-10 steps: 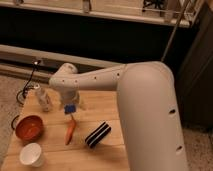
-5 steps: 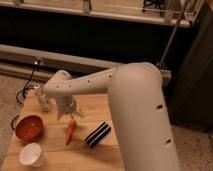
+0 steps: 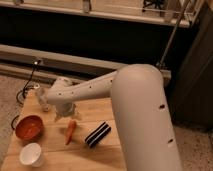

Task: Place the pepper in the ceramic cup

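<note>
- White arm casing [image 3: 140, 115] is being recorded filling the right of the camera view. Its forearm is being extended leftward across the wooden table [image 3: 60, 159] and is ending in a rounded wrist near the table's far left edge.
- The gripper [image 3: 64, 114] is being held pointing downward beneath that wrist, low over the tabletop, just above and left of the pepper's upper end.
- The gripper is being held wide open. The pepper is being observed lying on the table, outside it.
- The pepper [image 3: 70, 131] is being noted as slim, orange-red and tapered. It is lying flat near the middle of the table, thicker end toward the gripper and point toward the near edge.
- The ceramic cup [image 3: 31, 155] is being seen standing upright, plain white with its mouth upward, at the near left corner, apart from the pepper.
- A red bowl [image 3: 29, 127] is being recorded just behind the cup, to the left of the pepper.
- A black striped block [image 3: 97, 134] is being recorded lying just right of the pepper, not touching it.
</note>
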Tool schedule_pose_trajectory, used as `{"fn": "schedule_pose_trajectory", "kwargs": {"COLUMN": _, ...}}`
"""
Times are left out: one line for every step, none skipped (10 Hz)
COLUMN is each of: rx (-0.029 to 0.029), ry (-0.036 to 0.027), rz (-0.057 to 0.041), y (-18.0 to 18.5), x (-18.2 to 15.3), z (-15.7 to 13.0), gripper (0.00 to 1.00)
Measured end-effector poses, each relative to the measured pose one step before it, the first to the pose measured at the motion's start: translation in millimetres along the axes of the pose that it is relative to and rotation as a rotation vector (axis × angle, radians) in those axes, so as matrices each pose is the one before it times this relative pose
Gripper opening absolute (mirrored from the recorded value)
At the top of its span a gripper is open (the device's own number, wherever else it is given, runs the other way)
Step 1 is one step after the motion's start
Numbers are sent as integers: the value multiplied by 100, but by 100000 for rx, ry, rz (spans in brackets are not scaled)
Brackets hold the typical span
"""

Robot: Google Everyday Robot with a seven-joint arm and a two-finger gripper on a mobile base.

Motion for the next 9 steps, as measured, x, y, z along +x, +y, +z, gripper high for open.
{"fn": "schedule_pose_trajectory", "kwargs": {"rx": 997, "ry": -44, "rz": 123, "y": 123, "x": -76, "z": 640, "gripper": 80}}
{"fn": "schedule_pose_trajectory", "kwargs": {"rx": -1112, "ry": 134, "rz": 132, "y": 584, "x": -44, "z": 756, "gripper": 80}}
{"fn": "schedule_pose_trajectory", "kwargs": {"rx": -2888, "ry": 201, "rz": 233, "y": 799, "x": -66, "z": 592, "gripper": 80}}
{"fn": "schedule_pose_trajectory", "kwargs": {"rx": -2324, "ry": -14, "rz": 98, "y": 516, "x": -118, "z": 425, "gripper": 80}}
{"fn": "schedule_pose_trajectory", "kwargs": {"rx": -1924, "ry": -571, "rz": 666, "y": 347, "x": -225, "z": 577, "gripper": 79}}
{"fn": "schedule_pose_trajectory", "kwargs": {"rx": -162, "ry": -786, "rz": 1372, "y": 80, "x": -76, "z": 256, "gripper": 72}}
{"fn": "schedule_pose_trajectory", "kwargs": {"rx": 744, "ry": -1111, "rz": 1443, "y": -31, "x": -110, "z": 47, "gripper": 64}}
{"fn": "schedule_pose_trajectory", "kwargs": {"rx": 2040, "ry": -655, "rz": 1811, "y": -213, "x": 104, "z": -173, "gripper": 52}}
{"fn": "schedule_pose_trajectory", "kwargs": {"rx": 1264, "ry": -229, "rz": 1246, "y": -20, "x": 150, "z": -162, "gripper": 42}}
